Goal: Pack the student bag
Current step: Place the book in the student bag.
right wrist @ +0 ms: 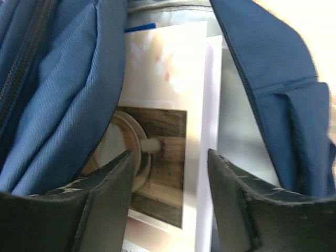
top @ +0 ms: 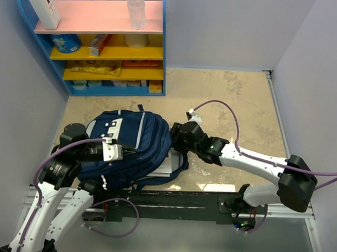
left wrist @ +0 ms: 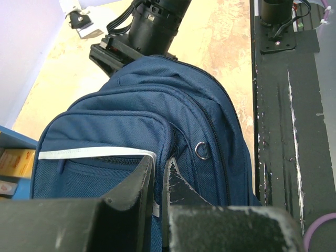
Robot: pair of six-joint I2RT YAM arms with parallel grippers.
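Nearest, the right gripper point(right wrist: 170, 157) stands wide apart inside the open mouth of the student bag point(top: 132, 138), over a printed booklet point(right wrist: 173, 68). The left gripper point(left wrist: 159, 163), nearly closed, seemingly pinches its front pocket. The bag lies on the table point(top: 230, 100) between both arms.

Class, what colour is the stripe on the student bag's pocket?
Light grey stripe, best in the left wrist view.

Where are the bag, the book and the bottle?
bag point(top: 151, 143): top view, on its front panel.
book point(right wrist: 164, 137): right wrist view, on its cover photo.
bottle point(top: 135, 11): top view, on its clear body.
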